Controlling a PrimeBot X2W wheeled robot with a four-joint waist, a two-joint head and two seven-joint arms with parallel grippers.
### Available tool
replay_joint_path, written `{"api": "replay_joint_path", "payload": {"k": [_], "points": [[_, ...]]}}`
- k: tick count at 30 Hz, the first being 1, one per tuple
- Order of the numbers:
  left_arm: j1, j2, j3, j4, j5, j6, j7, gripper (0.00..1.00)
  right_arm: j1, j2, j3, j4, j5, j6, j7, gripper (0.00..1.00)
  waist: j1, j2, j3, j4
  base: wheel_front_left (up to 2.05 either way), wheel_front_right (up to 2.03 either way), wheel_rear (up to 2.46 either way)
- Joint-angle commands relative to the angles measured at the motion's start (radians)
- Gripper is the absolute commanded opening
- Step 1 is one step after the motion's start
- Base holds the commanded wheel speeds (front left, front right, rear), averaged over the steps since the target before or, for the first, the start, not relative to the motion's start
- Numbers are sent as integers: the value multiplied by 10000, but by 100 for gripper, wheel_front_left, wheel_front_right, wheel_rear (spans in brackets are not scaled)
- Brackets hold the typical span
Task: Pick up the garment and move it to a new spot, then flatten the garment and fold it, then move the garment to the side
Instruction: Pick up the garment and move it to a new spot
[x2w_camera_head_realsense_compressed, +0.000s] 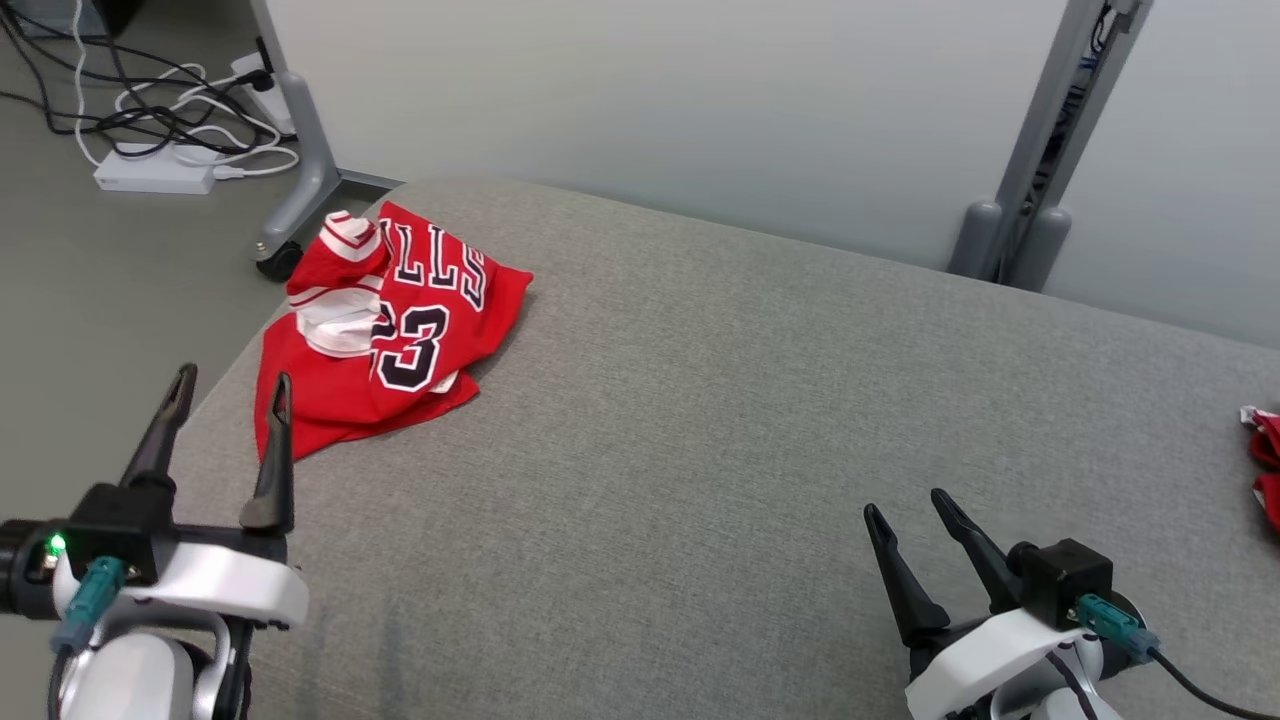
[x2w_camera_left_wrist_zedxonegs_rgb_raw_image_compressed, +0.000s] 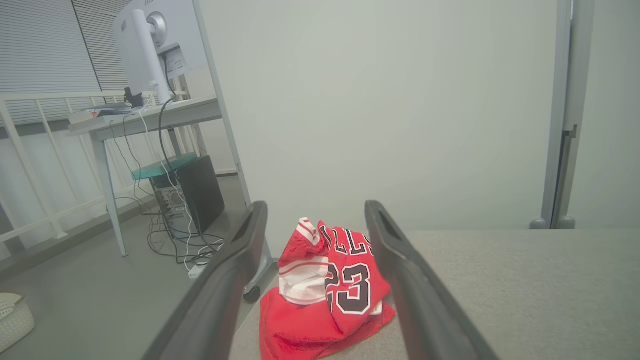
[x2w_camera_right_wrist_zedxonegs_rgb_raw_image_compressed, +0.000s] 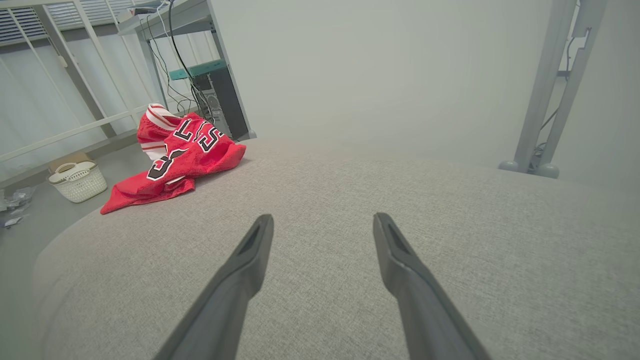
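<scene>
Red jersey (x2w_camera_head_realsense_compressed: 385, 330) crumpled at left edge of grey table (x2w_camera_head_realsense_compressed: 700, 450), left gripper (x2w_camera_head_realsense_compressed: 234, 376) held near it, spread wide, empty, right gripper (x2w_camera_head_realsense_compressed: 906, 503) likewise spread, empty, well apart.

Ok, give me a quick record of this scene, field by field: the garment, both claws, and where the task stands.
garment: red jersey, crumpled, number 23 showing
location: far left part of the grey padded surface, near its edge
left claw: open, empty, pointing at the jersey
right claw: open, empty, over bare surface, apart from the jersey
other: a red item at the surface's right edge
task stage: jersey not yet picked up
</scene>
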Motion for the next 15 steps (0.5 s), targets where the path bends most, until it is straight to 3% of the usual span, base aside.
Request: {"api": "replay_joint_path", "payload": {"k": [1, 15], "points": [[-386, 137, 65, 123, -44, -62, -14, 100, -141, -96, 10, -18, -26, 1, 12, 100, 0, 0, 220, -297, 0, 0, 0], [-3144, 1006, 308, 2699, -845, -566, -219, 100, -837, -348, 195, -243, -178, 1, 160, 100, 0, 0, 1391, -1504, 0, 0, 0]]}}
